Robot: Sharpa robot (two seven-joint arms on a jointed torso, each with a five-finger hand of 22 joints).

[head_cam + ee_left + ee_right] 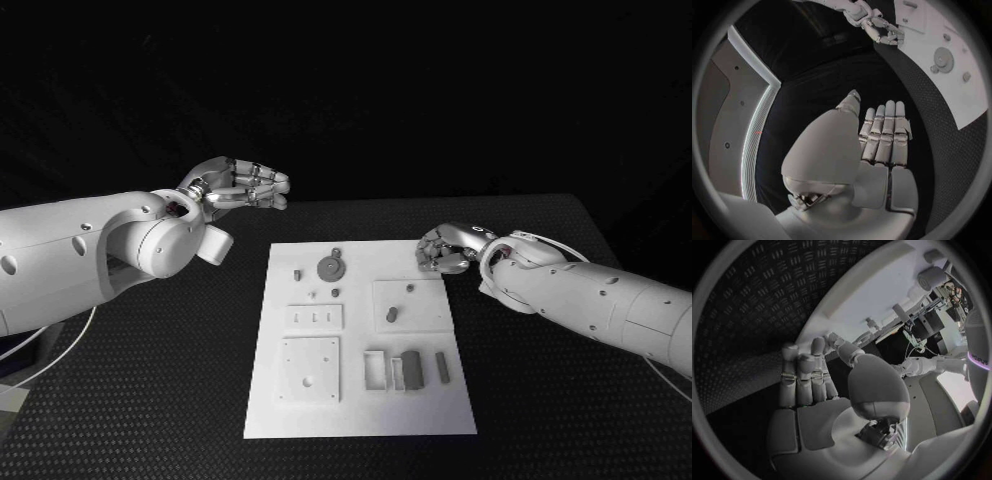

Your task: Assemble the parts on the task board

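Flat white rectangular task board (361, 400) lies mid-worktop (144, 400), black, ribbed; small grey parts (411, 368) on it, round disc (332, 269) included. Left hand (242, 186) raised beyond board's far-left corner, right hand (450, 248) at its far-right corner; both hold nothing, fingers (889, 132) loosely curled, apart.

Task board (361, 400) white; parts (411, 367) on it grey. Table (548, 420) black with small raised tread pattern. Hands (245, 186) silver.

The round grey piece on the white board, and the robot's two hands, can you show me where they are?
round grey piece (332, 268), head view, on its flat disc face.
left hand (242, 187), head view, on its curled fingers.
right hand (449, 247), head view, on the knuckles at the board's edge.
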